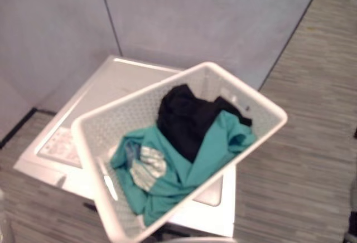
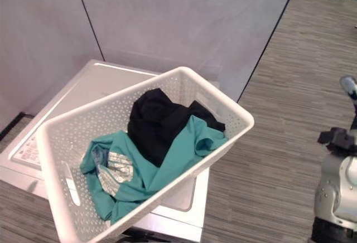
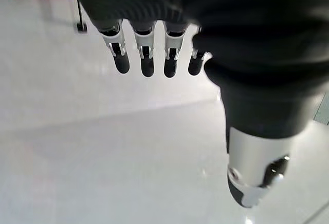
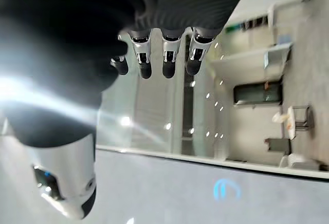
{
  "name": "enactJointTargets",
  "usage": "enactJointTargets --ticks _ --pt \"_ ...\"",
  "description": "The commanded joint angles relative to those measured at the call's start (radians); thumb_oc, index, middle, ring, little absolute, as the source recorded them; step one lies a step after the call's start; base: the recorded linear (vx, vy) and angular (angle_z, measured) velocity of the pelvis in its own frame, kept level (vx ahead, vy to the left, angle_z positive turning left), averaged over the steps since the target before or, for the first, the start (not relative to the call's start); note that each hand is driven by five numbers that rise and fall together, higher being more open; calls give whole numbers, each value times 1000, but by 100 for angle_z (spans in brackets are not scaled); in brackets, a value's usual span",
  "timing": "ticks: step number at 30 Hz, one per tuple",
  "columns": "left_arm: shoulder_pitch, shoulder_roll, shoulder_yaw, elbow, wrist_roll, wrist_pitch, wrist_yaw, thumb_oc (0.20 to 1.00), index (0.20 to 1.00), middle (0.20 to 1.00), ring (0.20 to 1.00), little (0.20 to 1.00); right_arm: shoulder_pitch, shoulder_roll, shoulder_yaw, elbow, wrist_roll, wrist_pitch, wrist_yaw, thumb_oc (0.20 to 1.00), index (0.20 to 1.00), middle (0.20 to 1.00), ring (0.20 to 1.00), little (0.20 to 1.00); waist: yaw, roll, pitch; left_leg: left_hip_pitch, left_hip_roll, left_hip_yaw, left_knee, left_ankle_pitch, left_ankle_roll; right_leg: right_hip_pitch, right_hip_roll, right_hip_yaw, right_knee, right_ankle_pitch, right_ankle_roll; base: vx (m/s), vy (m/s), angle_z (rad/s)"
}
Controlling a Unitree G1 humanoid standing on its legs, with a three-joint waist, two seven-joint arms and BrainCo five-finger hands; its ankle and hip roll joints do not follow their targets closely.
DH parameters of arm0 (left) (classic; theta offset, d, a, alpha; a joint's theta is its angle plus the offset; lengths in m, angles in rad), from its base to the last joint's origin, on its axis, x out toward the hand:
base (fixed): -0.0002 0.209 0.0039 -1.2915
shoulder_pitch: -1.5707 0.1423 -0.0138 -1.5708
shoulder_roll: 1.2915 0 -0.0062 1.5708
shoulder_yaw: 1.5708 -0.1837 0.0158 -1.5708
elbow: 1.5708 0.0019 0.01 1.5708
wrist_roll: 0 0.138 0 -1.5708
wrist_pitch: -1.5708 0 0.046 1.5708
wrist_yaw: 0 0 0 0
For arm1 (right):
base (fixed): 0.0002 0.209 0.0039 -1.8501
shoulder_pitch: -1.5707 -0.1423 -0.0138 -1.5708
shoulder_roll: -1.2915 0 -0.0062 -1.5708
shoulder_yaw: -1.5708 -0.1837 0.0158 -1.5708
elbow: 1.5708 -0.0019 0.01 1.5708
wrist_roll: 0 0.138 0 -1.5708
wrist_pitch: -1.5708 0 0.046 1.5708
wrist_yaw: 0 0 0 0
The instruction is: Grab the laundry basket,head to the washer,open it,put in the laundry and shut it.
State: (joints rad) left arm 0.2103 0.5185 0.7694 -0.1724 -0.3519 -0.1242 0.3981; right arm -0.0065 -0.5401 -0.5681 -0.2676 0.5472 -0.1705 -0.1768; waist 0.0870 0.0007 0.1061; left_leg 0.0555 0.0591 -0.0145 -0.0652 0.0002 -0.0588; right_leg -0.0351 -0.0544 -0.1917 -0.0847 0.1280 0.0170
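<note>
Two garments in white laundry basket (image 2: 56, 142): teal shirt (image 2: 167, 165) at left and front, black cloth (image 2: 153, 123) behind it, partly on top. Basket sits tilted on white washer (image 1: 120, 78). Left hand (image 3: 149, 54) fingers straight, holding nothing. Right hand (image 4: 154, 54) fingers straight too, empty.

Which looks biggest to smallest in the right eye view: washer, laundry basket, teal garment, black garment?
1. Laundry basket
2. Washer, though the basket hides much of it and sits nearer the camera, so unsure
3. Teal garment
4. Black garment
</note>
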Motion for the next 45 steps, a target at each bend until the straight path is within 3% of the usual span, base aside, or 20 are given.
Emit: enactJointTargets --ticks 1,8,9,11,13,16,19,25,27,29,30,32,33,35,38,39,40,41,42,45 --pt "34 49 15 -51 60 -78 42 1000 1000 1000 1000 1000 -22 24 42 -59 -18 -48 11 1000 1000 1000 1000 1000 1 -26 -46 -30 -1 0 49 -32 22 154 -23 8 54 -216 53 -97 -129 1" --pt "63 -69 -83 -52 42 -80 13 1000 1000 1000 1000 1000 -14 85 88 -77 -61 -60 3 1000 1000 1000 1000 1000 23 -32 14 -110 26 -34 111 3 -10 157 11 -12 21 -216 23 -134 -145 11" --pt "73 -99 -123 -53 27 -76 -11 1000 1000 1000 1000 1000 -4 98 103 -95 -76 -59 2 1000 1000 1000 1000 1000 29 -26 38 -145 29 -47 116 35 -30 154 18 -35 4 -211 18 -231 -98 22" --pt "53 -108 -151 -64 25 -77 -14 1000 1000 1000 1000 1000 -10 96 118 -95 -97 -68 -22 1000 1000 1000 1000 1000 36 -26 72 -198 27 -51 143 64 -51 147 11 -55 -2 -208 18 -328 -94 35" --pt "25 -108 -174 -69 38 -79 -9 1000 1000 1000 1000 1000 -19 94 125 -100 -118 -69 -39 1000 1000 1000 1000 1000 15 -33 97 -230 35 -22 199 48 -43 119 -5 -84 0 -188 17 -277 -33 54" --pt "24 -128 -198 -106 60 -82 -22 1000 1000 1000 1000 1000 -21 108 142 -106 -123 -76 -46 1000 1000 1000 1000 1000 -7 -45 95 -185 94 26 327 -27 -25 86 -30 -103 7 -168 22 -175 24 39" --pt "34 -139 -210 -117 58 -87 -31 1000 1000 1000 1000 1000 -21 112 154 -105 -143 -78 -44 1000 1000 1000 1000 1000 -25 -40 72 -106 166 16 417 -54 -23 56 -36 -103 4 -154 31 -97 80 2" --pt "34 -140 -221 -105 49 -100 -28 1000 1000 1000 1000 1000 -28 115 177 -88 -150 -92 -50 1000 1000 1000 1000 1000 -67 -9 12 67 222 -98 399 18 -59 -34 -55 -88 23 -98 72 -122 244 -3" --pt "30 -145 -228 -107 41 -109 -25 1000 1000 1000 1000 1000 -26 123 181 -89 -154 -98 -56 1000 1000 1000 1000 1000 -77 5 4 100 209 -148 374 8 -72 -68 -68 -75 31 -72 86 -195 316 -2" --pt "37 -153 -242 -111 35 -117 -28 1000 1000 1000 1000 1000 -20 131 170 -91 -158 -105 -70 1000 1000 1000 1000 1000 -91 16 -1 115 204 -153 329 -17 -78 -90 -87 -75 37 -48 97 -194 325 -6" --pt "33 -155 -259 -108 35 -116 -35 1000 1000 1000 1000 1000 -19 136 168 -86 -160 -112 -79 1000 1000 1000 1000 1000 -97 22 -6 132 202 -138 285 -64 -73 -102 -101 -73 38 -33 111 -291 487 16" --pt "8 -133 -299 -97 36 -114 -55 1000 1000 1000 1000 1000 -25 159 161 -99 -204 -115 -112 1000 1000 1000 1000 1000 -101 36 -4 167 156 -50 178 -248 -41 -149 -167 -70 18 37 154 -335 572 27" --pt "4 -130 -300 -93 36 -115 -54 1000 1000 1000 1000 1000 -26 161 161 -100 -207 -114 -115 1000 1000 1000 1000 1000 -98 33 -3 167 150 -47 179 -252 -35 -150 -171 -66 16 41 159 -221 392 3" --pt "-21 -103 -312 -75 44 -111 -58 1000 1000 1000 1000 1000 -41 179 171 -105 -238 -104 -122 1000 1000 1000 1000 1000 -99 27 7 186 101 -22 154 -318 -7 -173 -208 -55 15 67 184 -179 340 -34" --pt "-70 -47 -333 -55 59 -106 -67 1000 1000 1000 1000 1000 -80 193 207 -111 -271 -88 -128 1000 1000 1000 1000 1000 -94 35 47 178 24 11 178 -340 40 -198 -252 -52 46 58 194 -298 385 -35" --pt "-73 -46 -333 -54 59 -106 -67 1000 1000 1000 1000 1000 -82 193 207 -111 -271 -88 -128 1000 1000 1000 1000 1000 -94 30 51 176 20 11 179 -336 40 -202 -257 -50 51 59 192 -389 318 -24" --pt "-82 -29 -337 -58 60 -103 -72 1000 1000 1000 1000 1000 -91 201 228 -115 -272 -83 -120 1000 1000 1000 1000 1000 -89 45 65 151 1 22 191 -325 61 -195 -260 -56 107 14 173 -213 122 -48" --pt "-83 -29 -337 -58 60 -103 -72 1000 1000 1000 1000 1000 -92 202 228 -115 -273 -82 -120 1000 1000 1000 1000 1000 -90 40 67 148 -4 22 191 -320 61 -200 -265 -54 111 15 170 -413 249 -84" --pt "-95 -17 -347 -67 61 -97 -81 1000 1000 1000 1000 1000 -110 207 242 -120 -287 -79 -120 1000 1000 1000 1000 1000 -84 49 64 113 -29 25 187 -287 81 -169 -261 -51 188 -30 147 -310 157 -74" --pt "-83 -8 -346 -76 62 -90 -86 1000 1000 1000 1000 1000 -124 214 257 -129 -307 -70 -112 1000 1000 1000 1000 1000 -63 57 40 78 -40 29 155 -243 103 -114 -240 -50 266 -83 134 -298 111 -18"
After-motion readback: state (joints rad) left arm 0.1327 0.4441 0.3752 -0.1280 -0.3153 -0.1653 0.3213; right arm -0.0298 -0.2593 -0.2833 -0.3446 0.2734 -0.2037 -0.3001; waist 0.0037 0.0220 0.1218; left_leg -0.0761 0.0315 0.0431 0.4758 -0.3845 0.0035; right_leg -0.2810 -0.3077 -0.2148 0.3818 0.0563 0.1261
